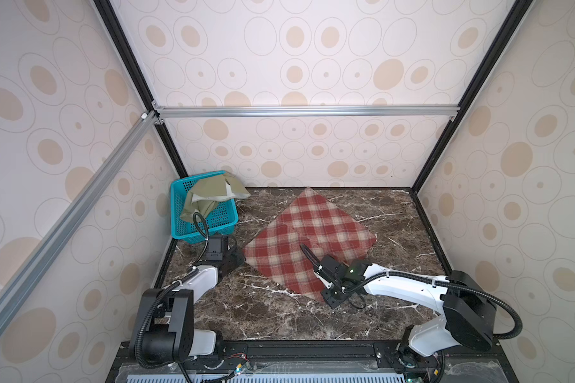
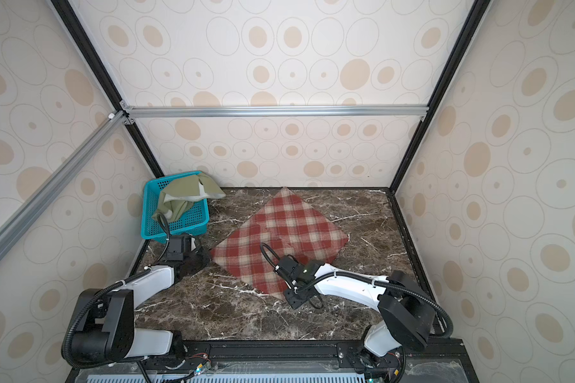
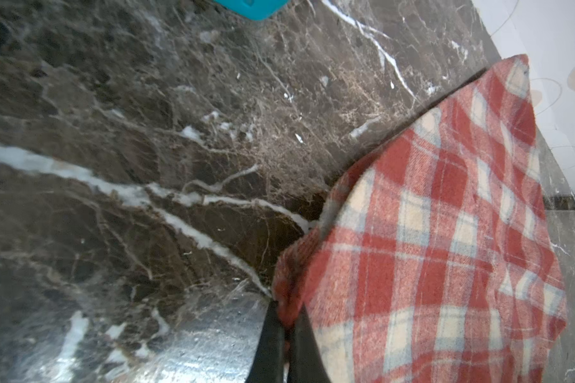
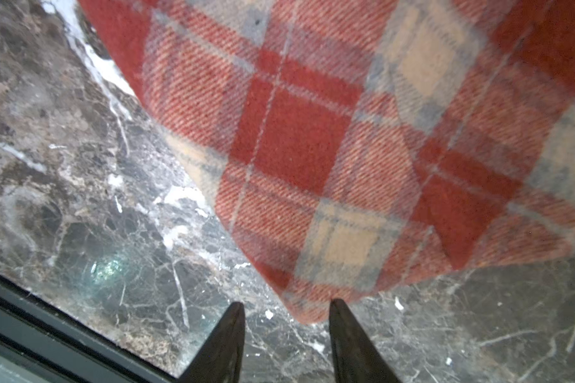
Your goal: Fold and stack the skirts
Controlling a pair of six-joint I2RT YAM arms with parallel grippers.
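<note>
The red-and-cream plaid skirt (image 1: 312,232) (image 2: 279,232) lies flat on the marble table as a diamond in both top views. My left gripper (image 3: 286,306) (image 1: 238,262) is shut on its left corner, and the plaid cloth (image 3: 445,248) is pinched between the black fingers. My right gripper (image 4: 287,303) (image 1: 333,296) stands open at the near corner. The cloth tip (image 4: 306,311) lies loose on the table beside one fingertip (image 4: 337,303). The olive-green skirt (image 1: 210,195) (image 2: 183,195), pale lining showing, hangs crumpled over the basket at the back left.
A teal perforated basket (image 1: 176,212) (image 2: 148,212) (image 3: 249,8) stands in the back left corner, just behind my left arm. Patterned walls close three sides. Bare marble (image 1: 263,315) stretches in front of the plaid, with a black rail (image 4: 30,315) along the front edge.
</note>
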